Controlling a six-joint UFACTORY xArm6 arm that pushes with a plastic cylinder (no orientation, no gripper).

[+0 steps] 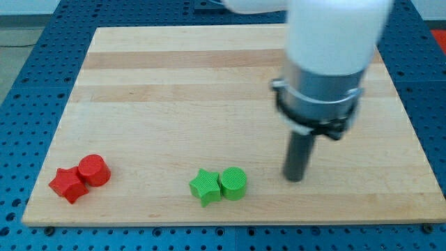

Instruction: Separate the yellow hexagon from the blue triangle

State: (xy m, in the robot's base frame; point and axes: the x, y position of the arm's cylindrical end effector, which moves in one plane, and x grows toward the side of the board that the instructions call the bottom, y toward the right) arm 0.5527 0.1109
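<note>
Wooden board [174, 84] bears ribbed green cylinder [233, 183] beside my tip [295, 179].

A pale wooden board [174, 90] shows light tan grain in long horizontal bands, some strips a shade darker than others. It sits on a bright blue perforated metal table [28, 63] dotted with a regular grid of small dark holes. A red star-shaped block [67, 185] and a red cylinder block [94, 170] share the same vivid red. A green star-shaped block [204, 187] and a green cylinder block [233, 183] share a bright leaf green. The dark grey rod [300, 157] is near black, under a grey metal collar [324, 94] and a white arm housing [334, 35].
</note>
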